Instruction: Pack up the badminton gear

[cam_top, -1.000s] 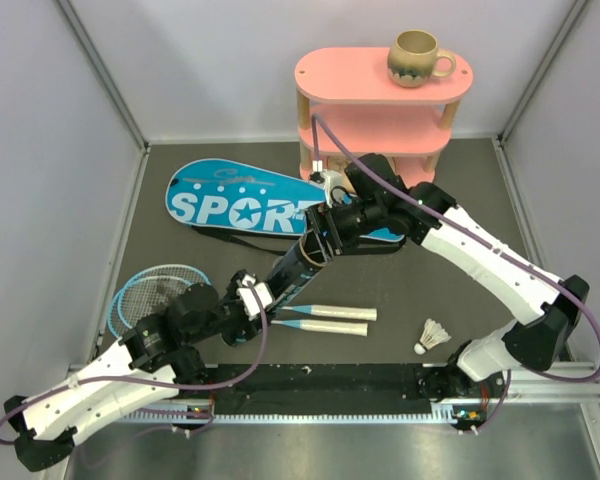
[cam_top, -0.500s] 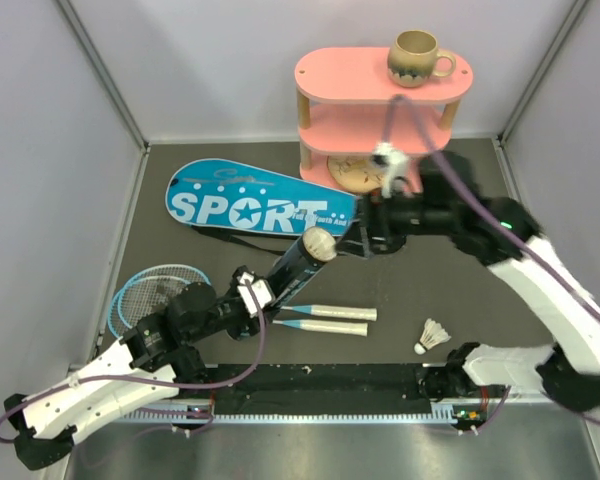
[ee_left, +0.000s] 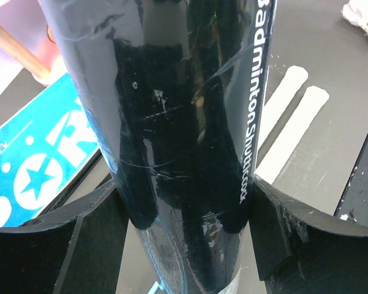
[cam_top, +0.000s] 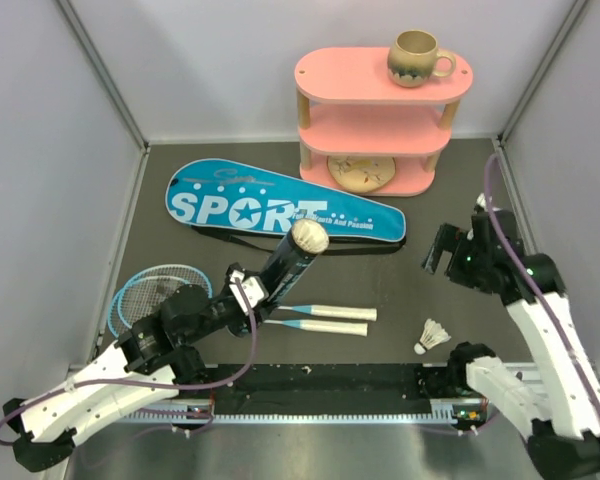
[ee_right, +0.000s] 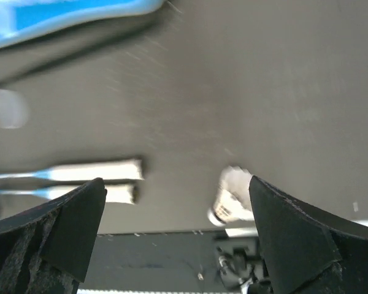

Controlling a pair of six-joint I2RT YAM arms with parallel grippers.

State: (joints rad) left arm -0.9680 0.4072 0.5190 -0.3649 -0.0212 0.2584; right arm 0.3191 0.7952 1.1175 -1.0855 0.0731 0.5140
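Lengthwise, "Badminton Shuttlecock" on black tube [ee_left: 172, 122]

The long black tube [cam_top: 283, 265] leans tilted near the surface's middle, a white shuttlecock [cam_top: 309, 237] filling its open top. A second shuttlecock [cam_top: 434, 334] lies by the front edge, right of centre. Two light-blue rackets [cam_top: 155, 290] lie side by side front-left, their white handles [cam_top: 330, 319] pointing right. The blue "SPORT" cover [cam_top: 280, 205] lies flat toward the back edge.

Glossy black plastic tube [ee_left: 184, 141] with scuffs, matt dark bench [cam_top: 420, 285], smooth pink shelf [cam_top: 380, 120], speckled glazed ceramic mug [cam_top: 416, 57]
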